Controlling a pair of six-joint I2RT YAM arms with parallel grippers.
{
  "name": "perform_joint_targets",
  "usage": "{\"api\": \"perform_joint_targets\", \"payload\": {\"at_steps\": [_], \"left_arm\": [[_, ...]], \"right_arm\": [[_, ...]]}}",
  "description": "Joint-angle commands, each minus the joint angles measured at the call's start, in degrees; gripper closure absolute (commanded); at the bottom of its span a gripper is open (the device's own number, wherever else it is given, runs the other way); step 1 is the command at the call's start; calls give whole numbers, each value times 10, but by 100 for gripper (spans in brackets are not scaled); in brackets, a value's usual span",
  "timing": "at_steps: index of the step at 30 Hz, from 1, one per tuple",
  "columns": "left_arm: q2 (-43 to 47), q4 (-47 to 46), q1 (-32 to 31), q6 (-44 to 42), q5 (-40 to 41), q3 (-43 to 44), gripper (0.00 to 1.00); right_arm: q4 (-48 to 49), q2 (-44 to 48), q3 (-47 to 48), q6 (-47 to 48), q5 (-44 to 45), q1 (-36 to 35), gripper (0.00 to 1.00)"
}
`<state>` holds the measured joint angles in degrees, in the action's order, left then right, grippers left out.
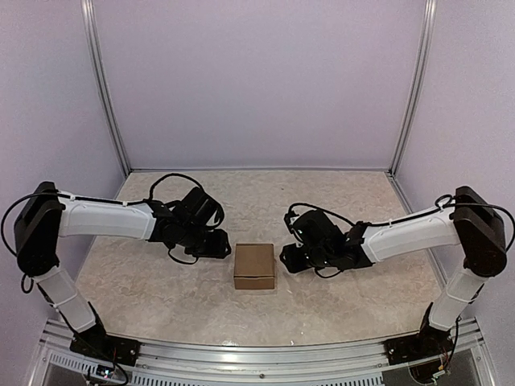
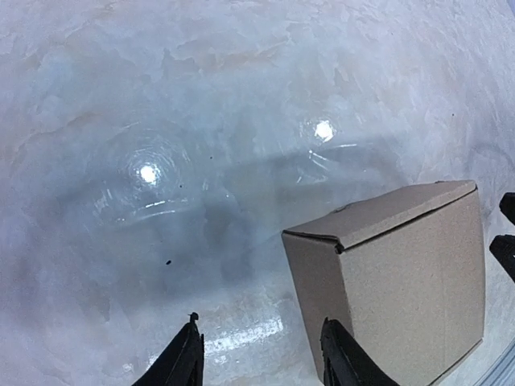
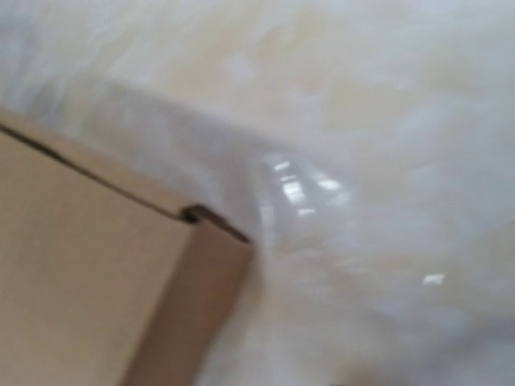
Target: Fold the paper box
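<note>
Top external: paper box (image 1: 254, 266) looks fully folded and sits closed between both claws. Left gripper (image 1: 220, 244) is just beside it, parted and empty. Right gripper (image 1: 288, 259) is too. I'd guess all that's left is backing off.

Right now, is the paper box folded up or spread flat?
Folded up: the paper box stands on the table as a cube with its top closed.

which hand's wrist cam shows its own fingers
The left hand: two fingers stand apart at the bottom of its view, beside the paper box. The right hand's view shows only box and table.
</note>
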<state>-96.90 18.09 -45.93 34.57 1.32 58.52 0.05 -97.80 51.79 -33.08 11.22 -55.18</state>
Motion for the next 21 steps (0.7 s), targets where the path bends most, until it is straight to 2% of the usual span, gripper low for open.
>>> {"api": "perform_joint_targets", "payload": {"at_steps": [1,4,5,7,8,12,21], "left_arm": [[58,56,4,-22,65,12,49],[99,81,4,-34,92,18,39],[108,92,4,-40,104,23,35],[130,115,4,-51,125,37,24],[146,127,3,-57,137,43,20],[193,159,4,-75,175,62,2],[304,204,4,-84,264,95,1]], "right_arm": [[-58,62,-17,36,69,8,54],[-81,103,-23,59,106,9,41],[-90,115,-22,66,118,8,32],[-105,139,-20,81,136,9,5],[-114,151,-18,89,148,9,1],[-149,194,-8,112,180,10,0],[-209,299,25,114,243,11,0]]}}
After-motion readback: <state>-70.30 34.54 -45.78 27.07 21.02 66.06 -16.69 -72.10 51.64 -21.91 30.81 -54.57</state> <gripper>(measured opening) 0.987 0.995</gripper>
